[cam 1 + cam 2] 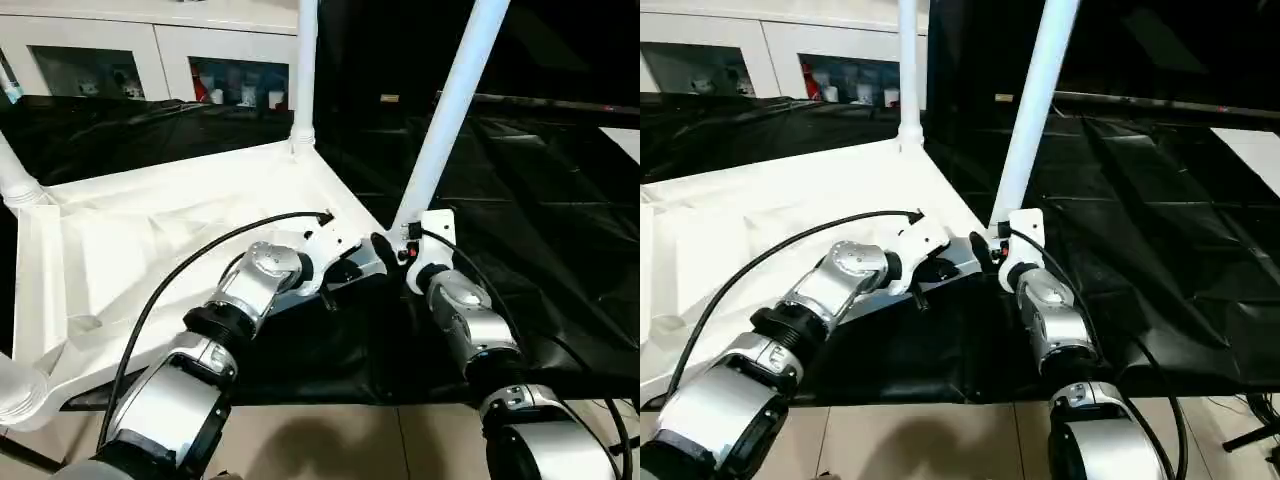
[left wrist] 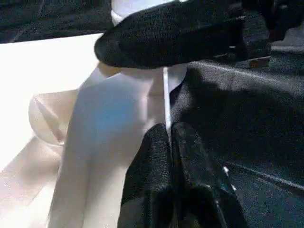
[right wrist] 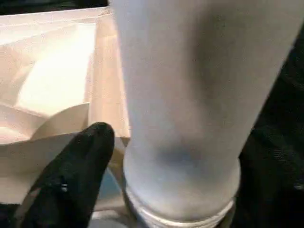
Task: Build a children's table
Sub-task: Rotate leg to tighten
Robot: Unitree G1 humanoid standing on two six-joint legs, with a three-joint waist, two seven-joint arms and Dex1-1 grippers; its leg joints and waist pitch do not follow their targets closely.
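The children's table (image 1: pixel 150 230) lies upside down on the black cloth, ribbed underside up. White legs rise from its corner sockets: one at the far corner (image 1: pixel 305 70), one at the near right corner (image 1: pixel 450 110), and one at the left (image 1: pixel 15 175). My left gripper (image 2: pixel 168 130) is shut on the thin white rim of the table top, right beside the near right socket. My right gripper (image 1: pixel 395 245) straddles the base of the near right leg (image 3: pixel 180 118). One of its black fingers (image 3: pixel 80 166) stands apart from the tube, so the jaws are open.
The work table's black cloth (image 1: pixel 540 200) stretches to the right and behind. Its front edge and the pale floor (image 1: pixel 330 440) lie just below my forearms. White cabinets with glass doors (image 1: pixel 150 60) line the back wall.
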